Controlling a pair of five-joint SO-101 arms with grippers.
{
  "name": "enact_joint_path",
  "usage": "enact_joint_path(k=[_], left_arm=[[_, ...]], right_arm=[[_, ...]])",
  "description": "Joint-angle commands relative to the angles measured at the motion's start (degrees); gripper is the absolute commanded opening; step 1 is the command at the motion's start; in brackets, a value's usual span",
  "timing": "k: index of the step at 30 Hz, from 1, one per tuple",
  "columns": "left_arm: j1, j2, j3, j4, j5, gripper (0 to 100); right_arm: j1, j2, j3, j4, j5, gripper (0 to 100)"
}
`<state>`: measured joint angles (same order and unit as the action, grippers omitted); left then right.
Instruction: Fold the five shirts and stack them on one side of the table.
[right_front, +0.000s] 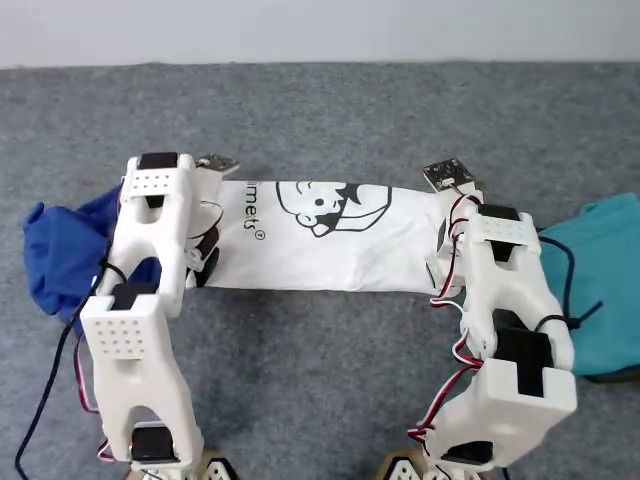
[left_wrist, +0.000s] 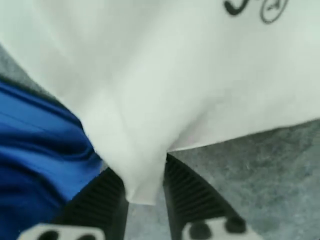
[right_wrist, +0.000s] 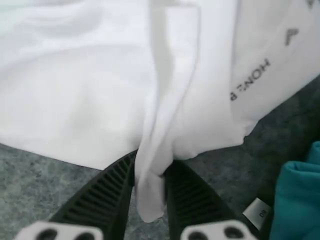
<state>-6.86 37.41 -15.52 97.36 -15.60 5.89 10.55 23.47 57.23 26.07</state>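
White shirt (right_front: 330, 245) with a black cartoon print lies as a long folded band across the frame's centre. The left gripper (left_wrist: 145, 192) and right gripper (right_wrist: 150, 182) each pinch one end, fingers clamped on cloth. A blue shirt (right_front: 60, 255) lies far left and a teal shirt (right_front: 600, 290) far right.

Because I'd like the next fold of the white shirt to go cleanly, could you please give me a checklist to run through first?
1. The left gripper holds the white shirt: ok, cloth pinched between its fingers.
2. The right gripper holds the same shirt: ok, cloth pinched.
3. Shirt spread on the table between them: ok, bunched only at the pinches.
4. The blue shirt clear of the fold: not ok, it lies against the white shirt's end by the left gripper.
5. The teal shirt clear: ok, bare table between.
6. Layers in each pinch: cannot tell.
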Motion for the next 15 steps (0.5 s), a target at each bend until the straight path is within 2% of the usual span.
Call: enact_joint_path(k=[1, 10, 15], left_arm=[[-0.7, -6.51, 0.31, 3.16, -0.26, 1], [-0.7, -11.08, 9.1, 3.08, -0.7, 1], [-0.53, -11.43, 10.07, 3.08, -0.7, 1]], right_arm=[[0.57, -0.84, 0.44, 2.51, -0.09, 1.0], [0.57, -1.45, 0.44, 8.13, -0.09, 1.0], [0.66, -7.08, 1.23, 15.34, 2.11, 1.0]])
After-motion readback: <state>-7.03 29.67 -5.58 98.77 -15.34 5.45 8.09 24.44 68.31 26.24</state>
